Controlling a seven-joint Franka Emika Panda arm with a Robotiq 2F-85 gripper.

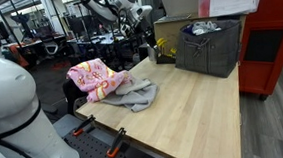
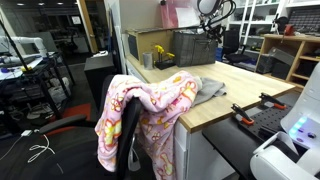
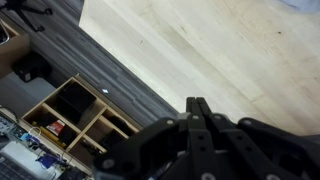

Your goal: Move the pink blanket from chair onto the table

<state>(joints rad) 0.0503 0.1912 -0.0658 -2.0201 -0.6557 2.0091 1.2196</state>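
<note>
Pink blanket: the pink blanket (image 2: 150, 105) is draped over the back of the chair (image 2: 128, 138), pushed up against the table's edge. Its top folds spill onto the wood and touch a grey cloth (image 1: 138, 95).
Chair: dark, its backrest higher than the table top, mostly hidden under the fleece.
Table: the table (image 1: 194, 118) has bare planks to the right of the blanket and cloth in an exterior view, which leaves room to lay the blanket down.
Gripper: the gripper (image 3: 197, 105) is up at the far end near the grey bin (image 1: 209, 49), well apart from the blanket. In the wrist view its fingers are pressed together with nothing between them.
Step in hand: this looks like the approach — no grasp yet.
Doing it well: spread the fingers before descending and pinch a thick fold at the top of the backrest, not the grey cloth. Lift until the hanging part clears the chair, then carry it over bare wood.
Risk: the fleece may snag on the backrest — or drag the grey cloth along.
</note>
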